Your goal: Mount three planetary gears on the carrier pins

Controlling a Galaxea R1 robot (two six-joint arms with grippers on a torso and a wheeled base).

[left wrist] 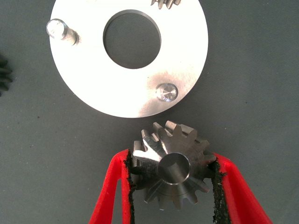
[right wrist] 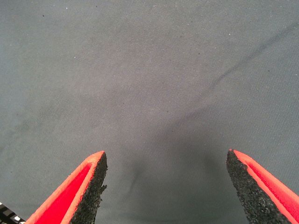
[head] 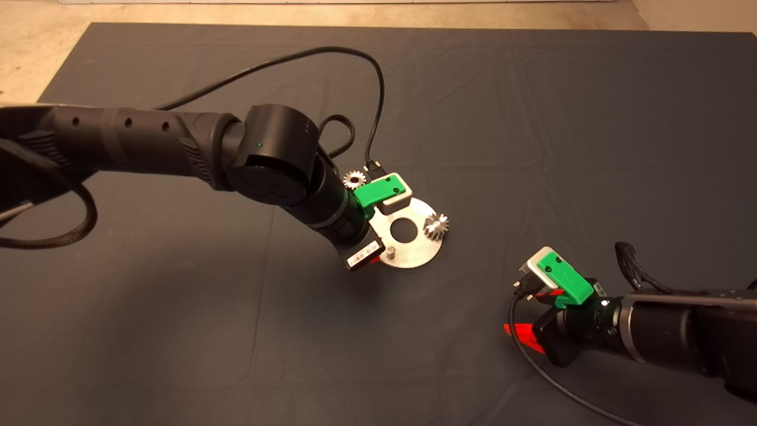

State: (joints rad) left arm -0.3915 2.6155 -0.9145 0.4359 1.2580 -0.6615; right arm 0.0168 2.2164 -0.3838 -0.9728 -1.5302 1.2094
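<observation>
In the left wrist view my left gripper [left wrist: 173, 159] is shut on a steel planetary gear [left wrist: 170, 170], hub facing the camera, just off the rim of the silver disc [left wrist: 187, 51]. Two carrier pins stand bare: one [left wrist: 167, 92] close to the held gear, another [left wrist: 60, 31] across the disc. A second gear [head: 436, 225] sits on the disc's right rim [head: 414, 257], covering whatever is under it. A third gear [head: 353, 179] lies on the mat behind the left wrist. From above, the left gripper [head: 369, 263] is mostly hidden under its wrist. My right gripper [right wrist: 166, 161] is open over bare mat.
The right arm rests at the lower right of the mat, its gripper [head: 516, 331] well apart from the disc. A black cable [head: 378, 100] loops above the left wrist. Pale floor [head: 35, 47] shows beyond the mat's far edge.
</observation>
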